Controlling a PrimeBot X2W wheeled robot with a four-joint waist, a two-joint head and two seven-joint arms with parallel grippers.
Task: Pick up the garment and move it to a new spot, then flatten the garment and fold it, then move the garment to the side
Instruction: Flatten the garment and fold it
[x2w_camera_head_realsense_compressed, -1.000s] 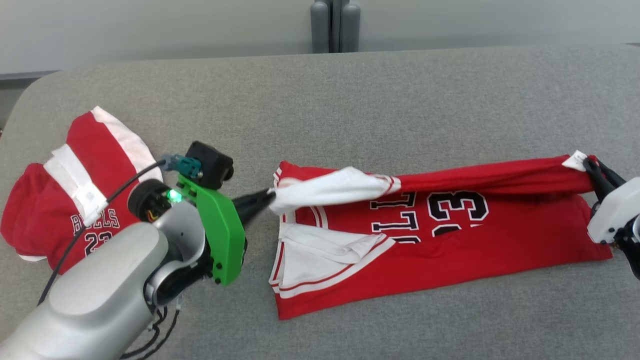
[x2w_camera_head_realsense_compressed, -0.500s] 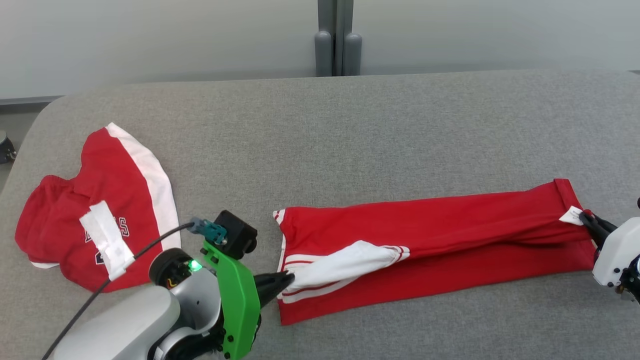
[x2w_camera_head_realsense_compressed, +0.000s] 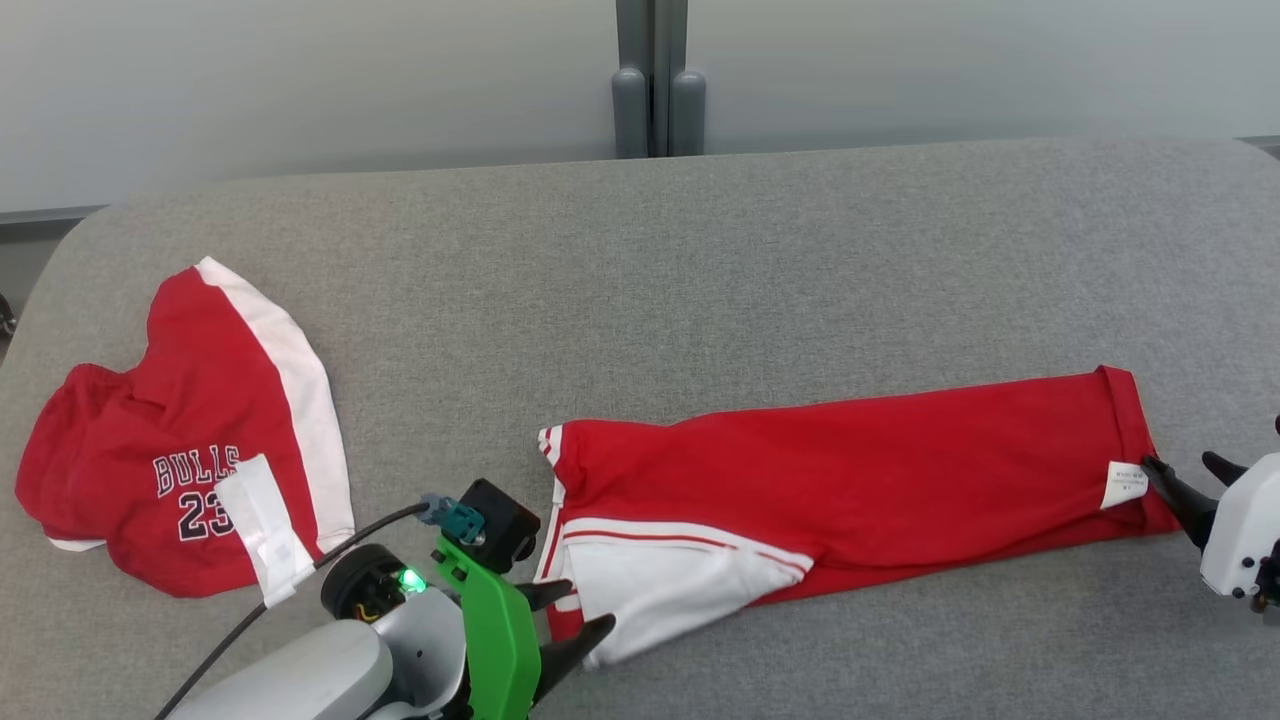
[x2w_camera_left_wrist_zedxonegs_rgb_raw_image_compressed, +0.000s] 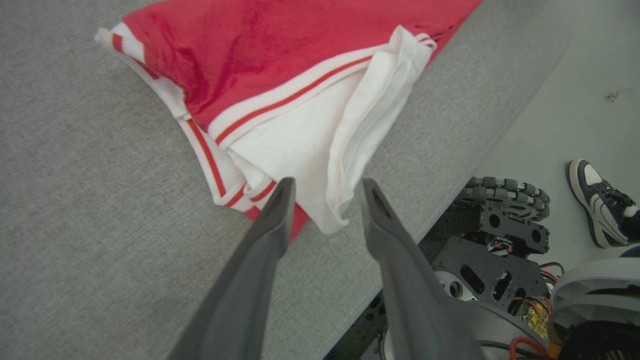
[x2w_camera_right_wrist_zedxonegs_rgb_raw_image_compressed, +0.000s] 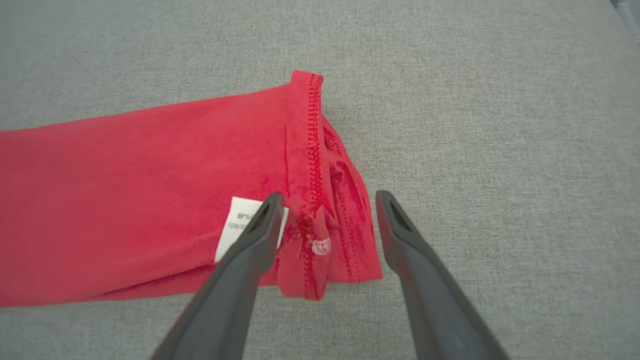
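The garment (x2w_camera_head_realsense_compressed: 850, 470), a red jersey with white trim, lies folded lengthwise as a long narrow strip across the grey padded table (x2w_camera_head_realsense_compressed: 700, 260). My left gripper (x2w_camera_head_realsense_compressed: 585, 612) stands open at the strip's white-trimmed left end, its fingers either side of the white fabric (x2w_camera_left_wrist_zedxonegs_rgb_raw_image_compressed: 310, 165) without pinching it. In the left wrist view this gripper (x2w_camera_left_wrist_zedxonegs_rgb_raw_image_compressed: 326, 185) hovers over the garment (x2w_camera_left_wrist_zedxonegs_rgb_raw_image_compressed: 280, 65) near the table's front edge. My right gripper (x2w_camera_head_realsense_compressed: 1185, 470) is open at the strip's right end. Its fingers straddle the red hem corner (x2w_camera_right_wrist_zedxonegs_rgb_raw_image_compressed: 340, 225) of the garment (x2w_camera_right_wrist_zedxonegs_rgb_raw_image_compressed: 150, 175), beside a white label (x2w_camera_right_wrist_zedxonegs_rgb_raw_image_compressed: 235, 225).
A second red garment (x2w_camera_head_realsense_compressed: 190, 440) printed "BULLS 23" lies crumpled at the table's left. Two grey posts (x2w_camera_head_realsense_compressed: 655, 100) stand behind the table. Below the front edge are the robot's wheeled base (x2w_camera_left_wrist_zedxonegs_rgb_raw_image_compressed: 500, 240) and a person's shoe (x2w_camera_left_wrist_zedxonegs_rgb_raw_image_compressed: 600, 210) on the floor.
Both grippers carried the upper edge toward the front, laid it down and opened, letting go of the garment. The number print is now covered. The head camera has also shifted.
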